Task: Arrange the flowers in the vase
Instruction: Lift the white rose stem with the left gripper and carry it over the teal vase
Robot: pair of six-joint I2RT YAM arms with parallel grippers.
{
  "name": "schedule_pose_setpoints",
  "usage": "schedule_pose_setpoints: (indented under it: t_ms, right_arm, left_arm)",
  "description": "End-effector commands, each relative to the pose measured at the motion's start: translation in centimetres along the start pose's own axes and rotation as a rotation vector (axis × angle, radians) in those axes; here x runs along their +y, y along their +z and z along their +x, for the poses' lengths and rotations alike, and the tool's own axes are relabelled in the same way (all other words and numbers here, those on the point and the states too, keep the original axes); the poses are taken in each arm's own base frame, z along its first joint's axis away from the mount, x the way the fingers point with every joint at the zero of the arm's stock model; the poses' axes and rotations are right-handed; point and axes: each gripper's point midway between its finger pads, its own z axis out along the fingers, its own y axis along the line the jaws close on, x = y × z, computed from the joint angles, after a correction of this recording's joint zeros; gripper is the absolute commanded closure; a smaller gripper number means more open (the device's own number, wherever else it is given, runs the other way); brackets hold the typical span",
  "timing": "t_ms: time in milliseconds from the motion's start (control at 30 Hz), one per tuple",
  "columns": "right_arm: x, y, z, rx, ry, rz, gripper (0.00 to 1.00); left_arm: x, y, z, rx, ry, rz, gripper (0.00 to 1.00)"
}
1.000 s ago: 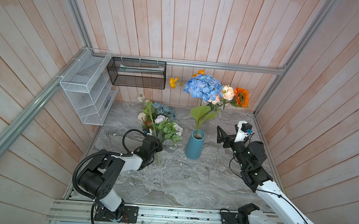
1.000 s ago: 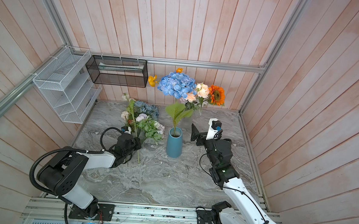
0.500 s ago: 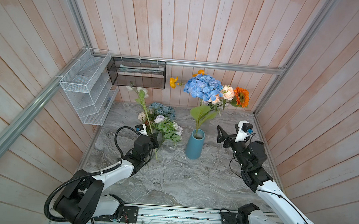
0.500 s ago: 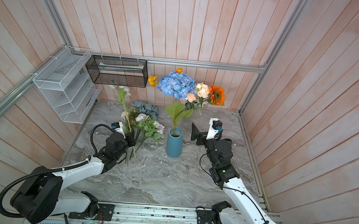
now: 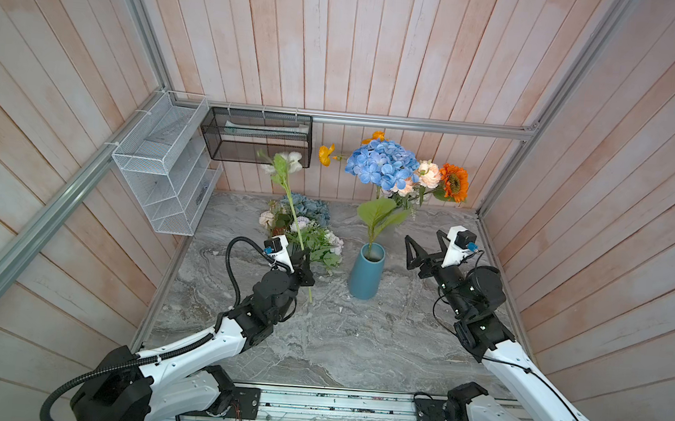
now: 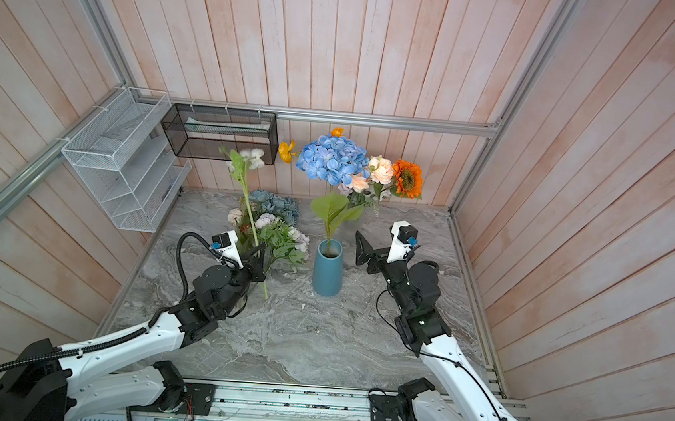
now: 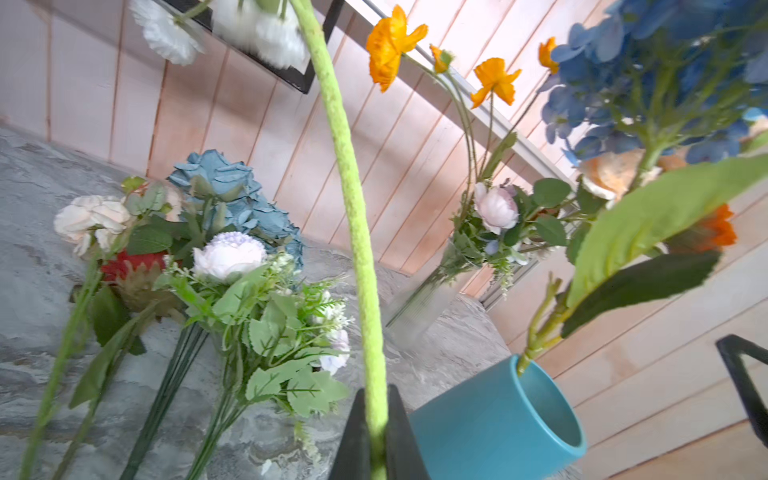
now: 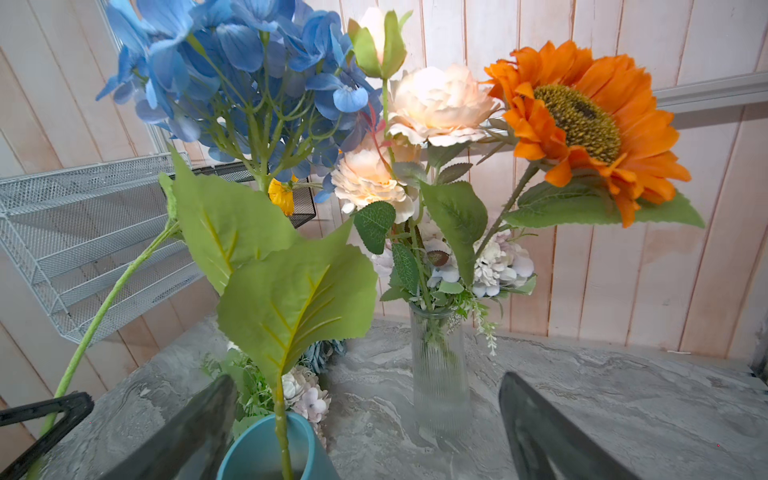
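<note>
Blue vase (image 5: 365, 278) with hydrangea (image 5: 377, 167), glass vase (image 8: 438, 374) full

You get bright, even, diffuse light in both top views, with only faint shadows on the marble tabletop (image 5: 337, 336) and no glare, though the plank walls (image 5: 48, 69) bow toward the frame edges. In your left wrist view the white blooms (image 7: 266, 29) are smeared and the near green stem (image 7: 357, 249) looks soft; your right wrist view is crisp on the orange sunflower (image 8: 582, 120) and blurs only close to the lens.
</note>
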Motion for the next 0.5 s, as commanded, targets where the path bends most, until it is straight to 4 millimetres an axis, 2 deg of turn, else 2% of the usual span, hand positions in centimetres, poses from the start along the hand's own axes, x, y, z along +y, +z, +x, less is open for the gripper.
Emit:
schedule_pose_setpoints:
  t_ms: [0, 167, 333, 400, 467]
  right_arm:
    - [1.2, -0.3, -3.2, -0.087, 0.016, -0.055, 0.02]
    - [1.4, -0.3, -3.3, -0.088, 0.027, -0.066, 0.02]
    - [2.0, -0.4, -3.5, -0.096, 0.039, -0.099, 0.02]
    - [2.5, -0.3, -3.6, -0.093, 0.045, -0.127, 0.02]
    - [3.0, -0.2, -3.6, -0.087, 0.05, -0.158, 0.02]
  left_arm:
    - [-2.4, -0.2, -2.6, -0.099, -0.052, 0.041, 1.0]
    - [-4.9, -0.2, -0.8, -0.05, -0.176, 0.132, 1.0]
    - [-7.3, -0.5, 0.8, -0.022, -0.164, 0.181, 1.0]
    - [-7.9, -0.6, 0.8, -0.027, -0.148, 0.19, 1.0]
    - [-9.3, -1.3, 1.3, -0.02, -0.135, 0.224, 1.0]
